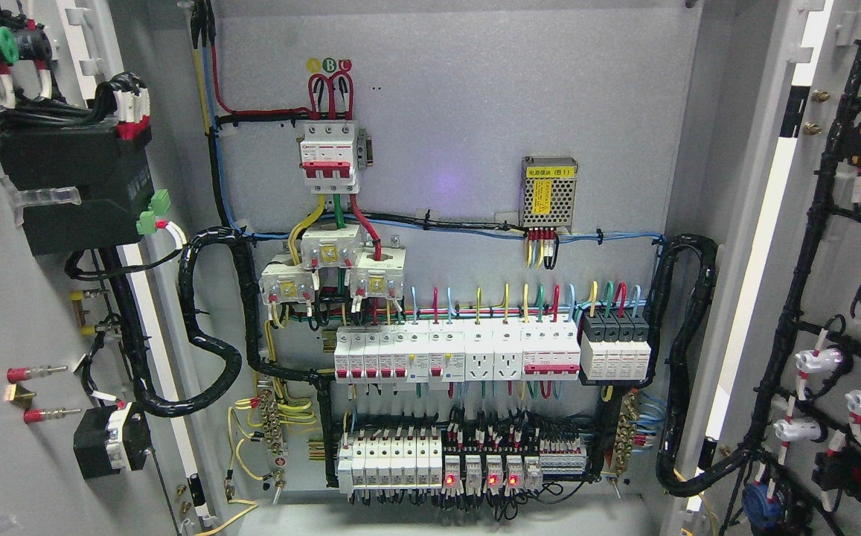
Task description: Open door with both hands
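A: The grey back panel (460,112) of the electrical cabinet filled the view, with a main breaker (330,156) near its top edge and rows of white breakers (430,356) across the lower half

B: And the doors? Both stood swung wide: the left door (21,313) ran along the left edge, inner face showing, the right door (839,298) along the right edge, strung with black cable looms (802,320)

A: Neither robot hand was in shot, so I could not tell whether the fingers were spread or curled, or whether they held anything

B: Red lamps (481,480) glowed on the bottom row, by the lower edge

A: My read: the opening step looked almost finished, the left leaf not yet fully back

B: Agreed. What remained would call for opening the left door a little further, nothing more
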You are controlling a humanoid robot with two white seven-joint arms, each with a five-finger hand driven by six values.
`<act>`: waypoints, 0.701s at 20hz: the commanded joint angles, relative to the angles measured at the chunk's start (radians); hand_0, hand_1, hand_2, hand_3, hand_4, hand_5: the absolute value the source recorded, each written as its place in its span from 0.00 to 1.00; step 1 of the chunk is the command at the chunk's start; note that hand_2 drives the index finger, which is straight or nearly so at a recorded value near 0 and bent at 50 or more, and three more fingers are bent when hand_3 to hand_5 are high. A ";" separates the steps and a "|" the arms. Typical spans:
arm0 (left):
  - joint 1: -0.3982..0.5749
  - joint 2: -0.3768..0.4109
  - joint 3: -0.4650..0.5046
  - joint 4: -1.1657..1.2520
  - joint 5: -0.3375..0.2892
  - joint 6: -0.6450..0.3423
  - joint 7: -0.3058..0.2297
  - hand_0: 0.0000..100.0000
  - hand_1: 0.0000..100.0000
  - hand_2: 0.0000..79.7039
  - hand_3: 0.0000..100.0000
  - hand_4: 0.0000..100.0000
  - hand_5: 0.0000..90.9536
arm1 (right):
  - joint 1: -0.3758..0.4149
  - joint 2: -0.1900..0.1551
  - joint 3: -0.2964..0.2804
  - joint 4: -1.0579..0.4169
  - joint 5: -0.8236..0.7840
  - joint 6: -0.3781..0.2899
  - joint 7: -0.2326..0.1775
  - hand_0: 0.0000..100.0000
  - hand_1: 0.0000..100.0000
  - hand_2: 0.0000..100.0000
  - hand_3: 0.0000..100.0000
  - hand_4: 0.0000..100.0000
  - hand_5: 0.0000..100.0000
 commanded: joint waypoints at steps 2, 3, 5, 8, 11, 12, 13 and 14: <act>0.031 0.002 -0.001 -0.001 0.000 0.000 0.000 0.00 0.00 0.00 0.00 0.00 0.00 | -0.009 0.003 0.018 0.013 -0.001 0.000 0.000 0.19 0.00 0.00 0.00 0.00 0.00; 0.031 0.002 -0.002 -0.001 0.000 0.000 0.000 0.00 0.00 0.00 0.00 0.00 0.00 | -0.003 -0.005 0.004 0.013 -0.001 -0.001 0.000 0.19 0.00 0.00 0.00 0.00 0.00; 0.031 0.002 -0.002 -0.001 0.000 -0.001 0.000 0.00 0.00 0.00 0.00 0.00 0.00 | 0.011 -0.017 -0.034 0.013 -0.001 -0.001 0.000 0.19 0.00 0.00 0.00 0.00 0.00; 0.034 0.002 -0.003 -0.001 0.000 -0.001 0.000 0.00 0.00 0.00 0.00 0.00 0.00 | 0.061 -0.072 -0.108 0.012 -0.002 -0.007 0.002 0.19 0.00 0.00 0.00 0.00 0.00; 0.034 0.002 -0.004 -0.002 0.000 -0.001 0.000 0.00 0.00 0.00 0.00 0.00 0.00 | 0.104 -0.116 -0.180 -0.020 -0.004 -0.030 0.000 0.19 0.00 0.00 0.00 0.00 0.00; 0.034 0.002 -0.004 -0.002 0.000 -0.001 0.000 0.00 0.00 0.00 0.00 0.00 0.00 | 0.115 -0.138 -0.188 -0.042 -0.004 -0.040 -0.003 0.19 0.00 0.00 0.00 0.00 0.00; 0.034 0.003 -0.003 -0.013 0.000 -0.001 0.000 0.00 0.00 0.00 0.00 0.00 0.00 | 0.126 -0.162 -0.189 -0.072 -0.002 -0.046 -0.009 0.19 0.00 0.00 0.00 0.00 0.00; 0.040 0.005 -0.002 -0.033 0.000 -0.001 0.000 0.00 0.00 0.00 0.00 0.00 0.00 | 0.135 -0.194 -0.192 -0.105 -0.002 -0.049 -0.033 0.19 0.00 0.00 0.00 0.00 0.00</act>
